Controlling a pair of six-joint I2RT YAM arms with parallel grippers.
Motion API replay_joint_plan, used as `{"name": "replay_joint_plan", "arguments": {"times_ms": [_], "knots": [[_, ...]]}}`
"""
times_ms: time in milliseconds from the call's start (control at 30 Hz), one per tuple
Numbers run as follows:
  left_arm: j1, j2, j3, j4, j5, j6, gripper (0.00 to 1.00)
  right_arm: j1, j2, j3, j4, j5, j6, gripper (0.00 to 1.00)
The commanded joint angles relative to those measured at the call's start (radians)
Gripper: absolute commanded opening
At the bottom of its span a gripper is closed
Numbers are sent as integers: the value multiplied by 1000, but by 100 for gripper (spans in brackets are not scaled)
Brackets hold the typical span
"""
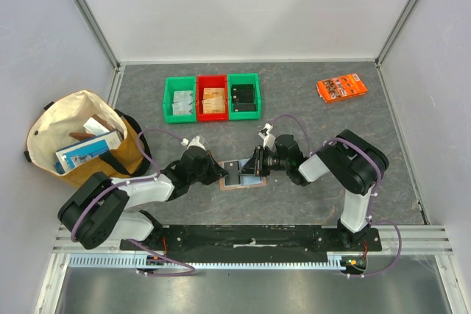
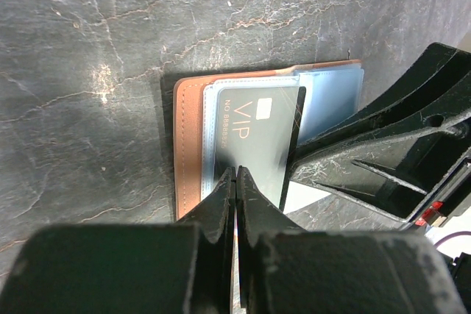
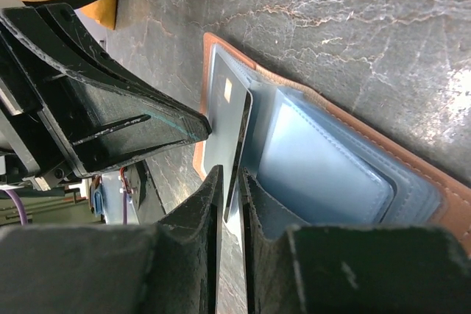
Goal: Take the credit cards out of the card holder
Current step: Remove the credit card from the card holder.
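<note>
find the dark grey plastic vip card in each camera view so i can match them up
Top external: the dark grey VIP card lies near the picture's middle.
Left wrist: at centre, its "VIP" print readable.
Right wrist: left of centre, seen nearly edge-on.
Shared landmark: the reddish-brown leather card holder that it sits in.
</note>
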State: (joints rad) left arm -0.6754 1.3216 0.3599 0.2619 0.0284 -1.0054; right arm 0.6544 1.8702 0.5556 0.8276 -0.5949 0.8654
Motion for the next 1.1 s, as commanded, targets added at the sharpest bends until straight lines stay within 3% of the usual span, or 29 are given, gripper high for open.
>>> {"name": "replay_joint_plan", "arguments": {"times_ms": [0,333,500,1067], "knots": [[-1,2,-19,-15,-5,-18,2,1,32,3,57,-6,14,20],[-1,-2,-22,-15,-10,-19,2,1,67,-6,125,-3,52,14],[-1,-9,-27,-19,-19,-21,2,1,58,-13,117,1,53,0],[-1,-13,-33,-29,-25,-24,2,-39,20,-16,42,-51,0,3]]}}
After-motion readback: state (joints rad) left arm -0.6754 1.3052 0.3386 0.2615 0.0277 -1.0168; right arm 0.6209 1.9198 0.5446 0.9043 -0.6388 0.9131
